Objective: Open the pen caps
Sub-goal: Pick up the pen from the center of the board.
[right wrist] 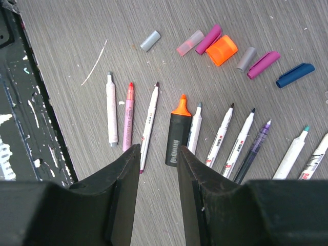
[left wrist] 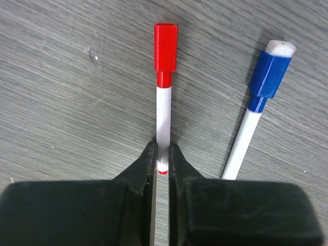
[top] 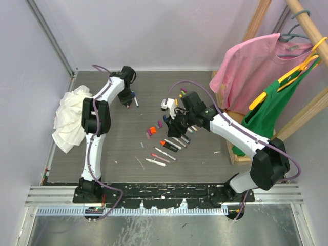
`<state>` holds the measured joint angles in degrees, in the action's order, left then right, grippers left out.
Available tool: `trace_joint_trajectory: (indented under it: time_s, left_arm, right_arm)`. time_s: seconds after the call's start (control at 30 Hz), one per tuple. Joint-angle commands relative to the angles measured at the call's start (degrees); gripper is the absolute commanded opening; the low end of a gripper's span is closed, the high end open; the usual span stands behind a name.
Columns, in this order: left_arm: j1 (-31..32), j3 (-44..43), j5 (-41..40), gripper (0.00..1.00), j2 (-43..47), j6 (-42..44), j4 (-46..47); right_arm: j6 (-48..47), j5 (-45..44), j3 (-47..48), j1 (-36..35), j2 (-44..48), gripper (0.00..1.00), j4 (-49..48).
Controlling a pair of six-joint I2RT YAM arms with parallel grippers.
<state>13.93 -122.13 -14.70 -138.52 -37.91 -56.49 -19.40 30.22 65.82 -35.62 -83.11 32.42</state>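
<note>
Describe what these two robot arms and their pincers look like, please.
The left arm and right arm are slim white tubes joined by chunky black joints, each trailed by a looping mauve cable. The left gripper and right gripper are matte black blocks with two tapering wedge-shaped fingers.

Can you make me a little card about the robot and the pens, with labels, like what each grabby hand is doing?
left end effector: shut on the white barrel of the red-capped pen
red cap: on its pen
blue-capped pen: lying beside it, cap on, not held
right end effector: open, holding nothing
row of uncapped pens: on the table in front of the right end effector
orange highlighter: in that row, cap off
loose caps: beyond the row, including an orange cap
</note>
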Motion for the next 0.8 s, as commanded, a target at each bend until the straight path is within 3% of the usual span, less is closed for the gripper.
trace_joint_trajectory:
  time_s: [0.0,0.13,0.3,0.53,0.77]
  left_arm:
    - [-1.1,-1.03,1.18,0.0,0.8,1.33,-0.97]
    - [-1.02,5.74,1.74,0.0,7.61,1.82,4.51]
    - [-1.02,21.85,4.98,0.0,22.02,1.9,16.99]
    - [0.45,58.89,22.08,0.0,50.06,-2.0,50.03]
    - [9.97,81.47,24.64,0.0,69.29,-5.77,73.73]
  right_arm:
    - [-0.38,3.89,0.46,0.73,1.37,0.41,-0.48]
    - [0.29,9.67,0.5,1.95,1.74,0.41,-0.16]
    - [1.2,15.58,0.35,4.07,2.96,0.4,-0.25]
    - [7.24,29.56,-1.89,9.62,6.93,0.41,-5.43]
    - [11.46,35.68,-4.44,12.14,10.32,0.48,-11.64]
